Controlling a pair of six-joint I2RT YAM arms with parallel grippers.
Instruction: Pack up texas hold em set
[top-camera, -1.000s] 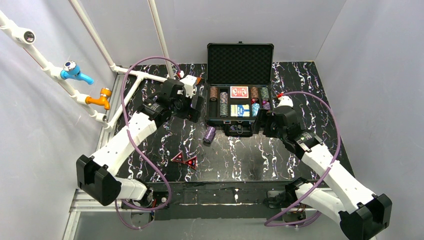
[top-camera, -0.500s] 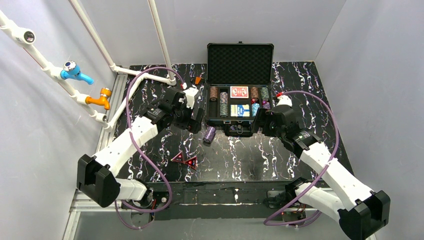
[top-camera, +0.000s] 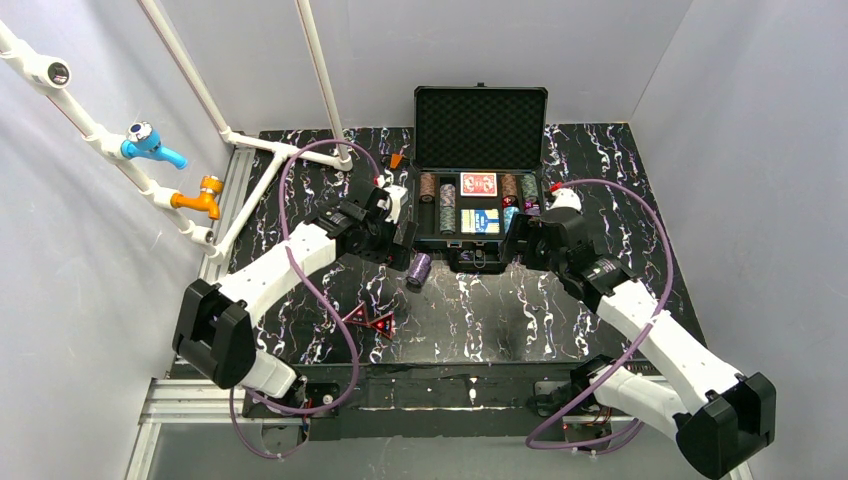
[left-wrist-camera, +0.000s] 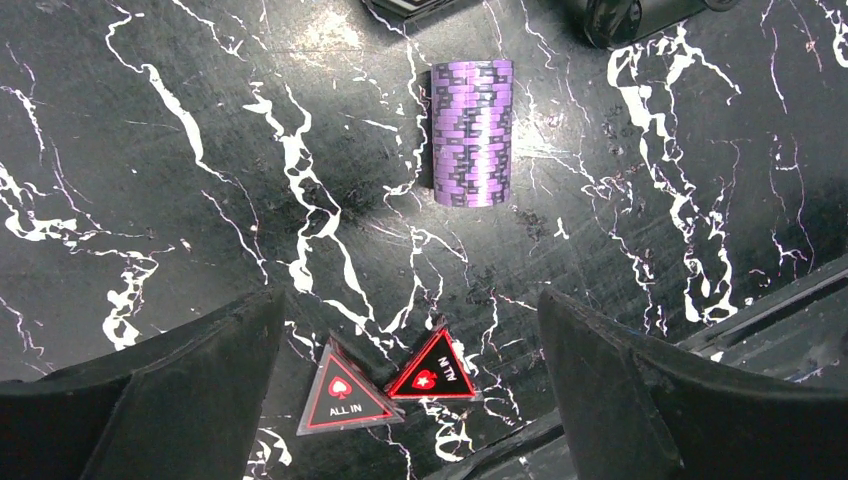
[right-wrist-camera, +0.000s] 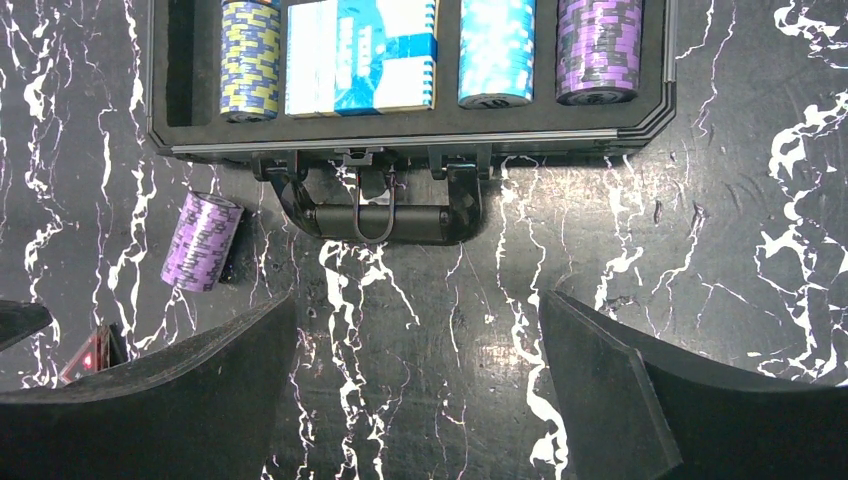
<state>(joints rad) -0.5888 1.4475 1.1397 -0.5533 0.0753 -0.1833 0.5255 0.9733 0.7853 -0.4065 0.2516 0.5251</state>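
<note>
Left wrist view: we see the purple chip stack (left-wrist-camera: 472, 133) at upper centre, long axis up-down, ahead of our released, empty left hand (left-wrist-camera: 408, 310), the nearer one.

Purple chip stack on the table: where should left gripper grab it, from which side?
Likely from above, a finger on each flat end of the purple chip stack: it lies on its side on the table, so squeezing endwise keeps the chips together. The open left gripper would need roughly a quarter turn.
</note>
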